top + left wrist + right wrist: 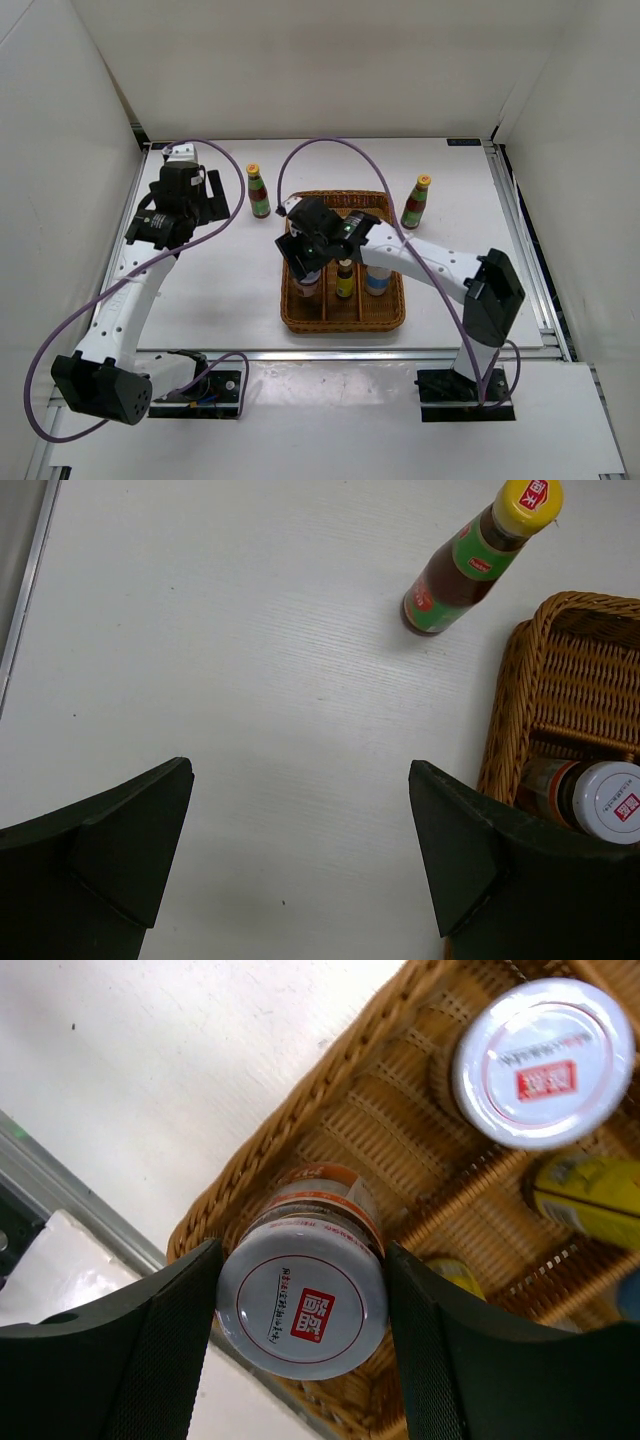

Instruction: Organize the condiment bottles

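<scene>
Orange-capped sauce bottles: two, left bottle [259, 191] and right bottle [416, 201]. Pale-lidded jars: two, near jar [302, 1298] and far jar [543, 1060]. Yellow-labelled mini bottle [345, 279]: one clear from above. Right wrist view shows two yellow bits, cannot tell whether two bottles. Blue-white cylinder [377, 281]: one seen, part of tray hidden under arm. Wicker tray [340, 323]: one. Robot arms: two, left arm [128, 300] and right arm [430, 262]. Purple cables [335, 141]: two.

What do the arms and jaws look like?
The left arm and right arm match: white links, black joint housings, black bases. A purple cable loops loose along each. The jaws are dark, matte, wedge-shaped. No markings visible on the jaws.
</scene>
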Tool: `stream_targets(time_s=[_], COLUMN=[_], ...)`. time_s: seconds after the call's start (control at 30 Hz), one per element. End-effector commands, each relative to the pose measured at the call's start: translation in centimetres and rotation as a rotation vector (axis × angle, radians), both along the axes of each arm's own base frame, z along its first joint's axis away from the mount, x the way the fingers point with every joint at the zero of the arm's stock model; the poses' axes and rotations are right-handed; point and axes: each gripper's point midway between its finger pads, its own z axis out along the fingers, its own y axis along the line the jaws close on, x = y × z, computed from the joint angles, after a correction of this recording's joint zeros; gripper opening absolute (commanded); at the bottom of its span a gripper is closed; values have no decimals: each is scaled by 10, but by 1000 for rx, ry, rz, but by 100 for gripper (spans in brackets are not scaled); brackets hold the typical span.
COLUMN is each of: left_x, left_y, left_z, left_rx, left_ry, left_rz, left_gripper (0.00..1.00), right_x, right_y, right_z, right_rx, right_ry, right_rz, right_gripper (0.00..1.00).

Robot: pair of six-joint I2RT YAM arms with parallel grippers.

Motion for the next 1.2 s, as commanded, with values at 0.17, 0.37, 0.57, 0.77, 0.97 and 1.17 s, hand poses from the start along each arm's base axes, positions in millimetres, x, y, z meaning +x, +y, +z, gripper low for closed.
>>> stream_targets(time_s=[0.17, 0.37, 0.57, 0.77, 0.97, 1.17], left_x=[-7, -7, -7, -8, -7, -6], left_y=[0, 0, 0, -2, -5, -9], left_z=[1, 1, 1, -3, -9, -11], left_rx=[-16, -16, -16, -27, -37, -62], left_ry=[-8, -8, -8, 1, 5, -15], left_rz=[-2, -2, -2, -4, -19, -29], left_gripper=[100, 100, 100, 100, 100, 100], right_x=[26, 32, 28, 28, 95, 137], right_y=[38, 40, 33, 6, -111, -170], right_z=[-11, -32, 0, 97, 202, 201], right_rx=[38, -33, 1, 91, 153, 231], right_ry=[-54, -12, -31, -146, -392, -561], right_rz=[-10, -60, -61, -130, -441, -539], right_gripper=[0, 0, 90, 100, 100, 100])
